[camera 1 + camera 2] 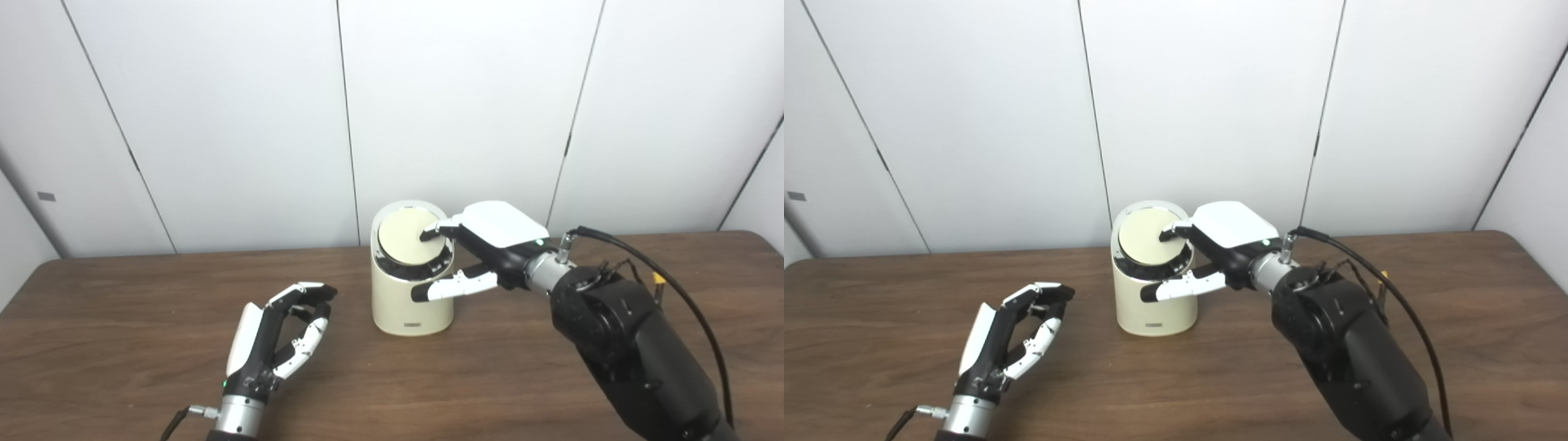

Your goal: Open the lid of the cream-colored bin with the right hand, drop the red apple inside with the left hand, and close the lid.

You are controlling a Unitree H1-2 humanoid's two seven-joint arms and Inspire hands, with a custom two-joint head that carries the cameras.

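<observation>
Left eye view and right eye view both show a brown wooden table (pixel 122 367) backed by white wall panels (pixel 245 122), with the cream-colored bin (pixel 411 306) standing upright near the table's middle, towards the rear edge. The bin is a small, smooth-walled cylinder and is judged to be light, rigid plastic that could slide or tip if pushed sideways; any load on it should therefore be directed downward or steadied from the opposite wall. Its lid (pixel 409 236) is a round, pale disc set inside a dark ring and appears tilted towards the camera, partly raised or rocked at one edge; whether it pivots, presses or lifts off cannot be determined. The lid is judged thin, stiff and slippery, so contact is best made near its rim, where leverage is greatest, not at the centre. The right hand (pixel 484 248) reaches in from the right side, its fingers (pixel 432 231) close together with a fingertip resting on the right portion of the lid, while the thumb (pixel 450 286) lies against the front wall of the bin below the rim; the hand encloses nothing. The left hand (pixel 278 334) sits low over the table, left of the bin and apart from it, with fingers loosely curled and separated, holding nothing. The red apple is not visible in either view, so its location and the point of grasp cannot be stated.
</observation>
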